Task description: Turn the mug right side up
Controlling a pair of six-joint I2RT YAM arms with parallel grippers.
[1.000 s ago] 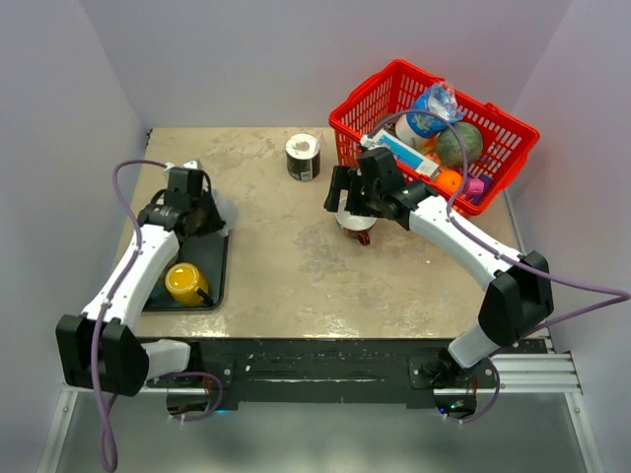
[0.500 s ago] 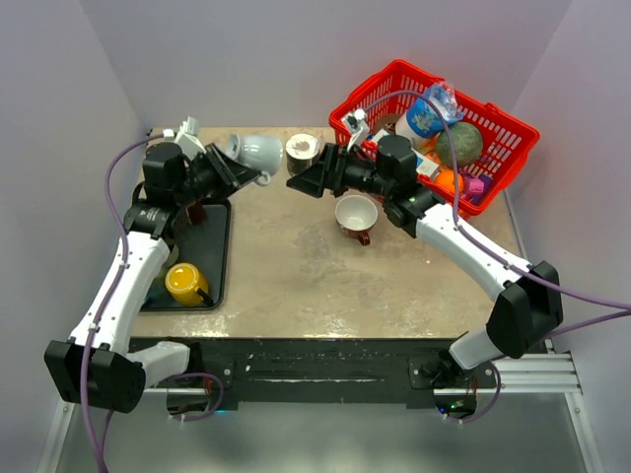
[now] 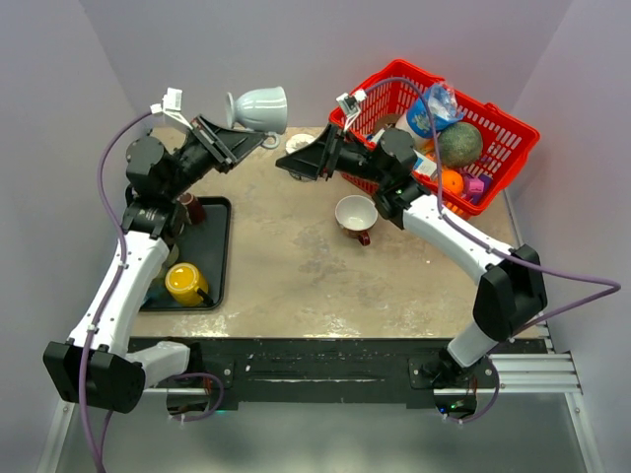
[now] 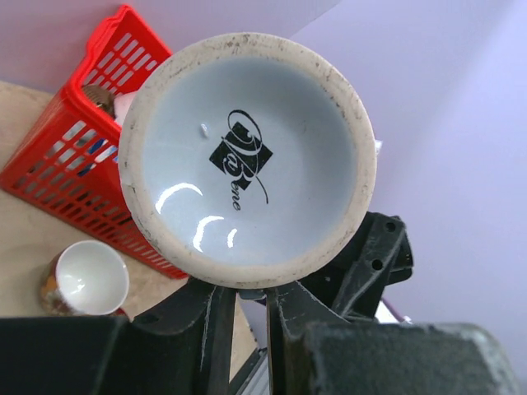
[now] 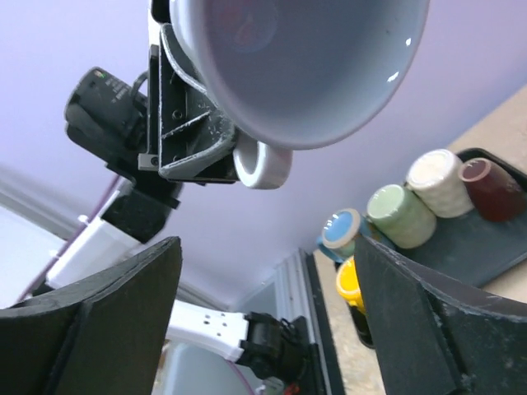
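The left pincer (image 3: 246,145) clamps the pale mug (image 3: 258,108) by its handle (image 5: 262,164), tipped sideways high above the worktop (image 3: 296,256) (base facing its own camera), probably so the right pincer (image 3: 301,161), spread wide just beside it, can help the flip.

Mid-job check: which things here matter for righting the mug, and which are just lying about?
Job: pale mug, held aloft; left gripper, shut on it; right gripper, open beside it.
Lying about: red basket, black tray, yellow cup, red-handled cup on the table.
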